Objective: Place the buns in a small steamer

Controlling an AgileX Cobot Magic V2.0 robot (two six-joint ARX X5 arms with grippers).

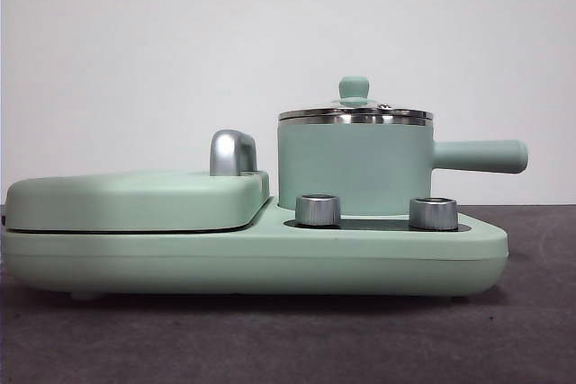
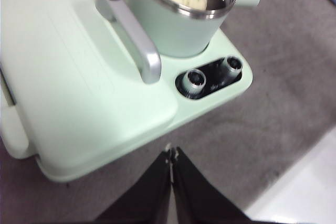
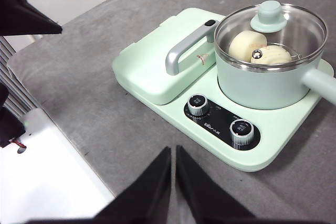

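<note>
Both buns (image 3: pixel 251 46) sit inside small steamer (image 3: pixel 270 72), lid (image 3: pixel 269 17) on. Left gripper (image 2: pixel 172 156) & right gripper (image 3: pixel 173 153) closed, empty, well away from steamer. Risk: an arm clipping the handle (image 3: pixel 320 83).

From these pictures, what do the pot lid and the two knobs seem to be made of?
The pot lid looks like clear glass in a shiny steel rim: the buns show through it. The two knobs look like brushed metal, grey with a dull shine.

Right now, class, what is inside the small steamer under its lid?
Through the glass lid of the small steamer, two white buns show side by side. The front view shows only its green wall. The pot's floor beneath them is covered.
</note>
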